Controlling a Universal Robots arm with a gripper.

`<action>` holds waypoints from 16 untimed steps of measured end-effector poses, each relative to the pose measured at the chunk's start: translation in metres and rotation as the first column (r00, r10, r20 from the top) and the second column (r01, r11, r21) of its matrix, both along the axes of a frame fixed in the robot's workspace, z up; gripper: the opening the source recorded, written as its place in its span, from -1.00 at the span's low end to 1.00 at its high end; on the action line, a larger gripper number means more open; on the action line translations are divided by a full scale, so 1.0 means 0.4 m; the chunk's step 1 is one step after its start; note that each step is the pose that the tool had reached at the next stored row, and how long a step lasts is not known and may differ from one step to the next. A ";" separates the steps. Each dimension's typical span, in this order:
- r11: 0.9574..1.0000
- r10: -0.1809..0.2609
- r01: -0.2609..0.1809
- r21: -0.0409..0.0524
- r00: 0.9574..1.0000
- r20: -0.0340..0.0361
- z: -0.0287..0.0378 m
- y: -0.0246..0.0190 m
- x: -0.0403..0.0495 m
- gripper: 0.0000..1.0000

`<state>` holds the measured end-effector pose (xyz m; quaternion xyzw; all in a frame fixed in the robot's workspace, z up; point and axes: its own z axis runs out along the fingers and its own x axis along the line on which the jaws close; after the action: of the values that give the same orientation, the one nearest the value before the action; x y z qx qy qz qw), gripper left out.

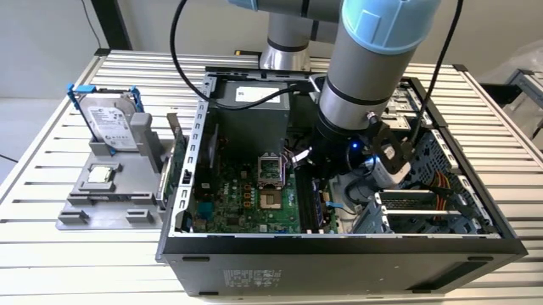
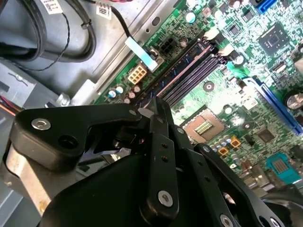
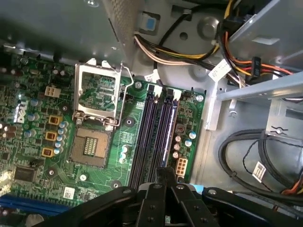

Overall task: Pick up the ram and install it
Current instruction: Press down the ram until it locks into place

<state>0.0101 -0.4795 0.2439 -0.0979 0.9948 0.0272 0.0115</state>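
Note:
My gripper (image 1: 327, 190) is low inside the open computer case (image 1: 339, 244), over the black memory slots (image 3: 158, 127) at the motherboard's edge. In both wrist views its black fingers (image 3: 158, 196) are closed together, the tips right above one slot. A long dark strip, which I take for the ram (image 3: 166, 132), lies along that slot (image 2: 182, 68) and runs out from under the fingertips (image 2: 157, 106). Whether the tips pinch it or only sit over it cannot be told. The slots beside it look bare.
The open CPU socket (image 3: 92, 149) and its raised frame (image 3: 99, 97) lie beside the slots. Cable bundles (image 3: 189, 52) and the drive cage (image 1: 441, 210) crowd the other side. On the exterior view's left, a grey fixture (image 1: 106, 197) holds a blue-framed hard drive (image 1: 110, 124).

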 end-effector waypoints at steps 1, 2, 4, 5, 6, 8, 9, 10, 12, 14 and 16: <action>1.000 0.012 -0.012 0.000 1.000 0.000 0.000 0.000 0.000 -1.00; 1.000 0.026 -0.026 0.000 1.000 0.000 0.000 0.000 0.000 -1.00; 0.999 0.053 -0.053 0.000 0.999 0.000 0.000 0.000 0.000 -1.00; 0.998 0.065 -0.065 0.000 0.998 0.000 0.000 0.001 0.000 -1.00; 0.997 0.075 -0.075 0.000 0.997 0.000 0.000 0.001 0.000 -1.00; 0.995 0.097 -0.097 0.000 0.995 0.000 0.000 0.001 0.000 -1.00; 0.994 0.107 -0.107 0.000 0.994 0.000 0.000 0.001 0.000 -1.00; 0.993 0.118 -0.118 0.000 0.993 0.000 0.000 0.001 0.000 -1.00; 0.990 0.138 -0.138 0.000 0.990 0.000 0.000 0.001 0.000 -1.00; 0.988 0.157 -0.157 0.000 0.988 0.000 0.000 0.001 0.000 -1.00; 0.984 0.176 -0.176 0.000 0.984 0.000 0.000 0.001 0.000 -1.00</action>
<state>0.0100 -0.4789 0.2439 -0.1853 0.9822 0.0281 0.0090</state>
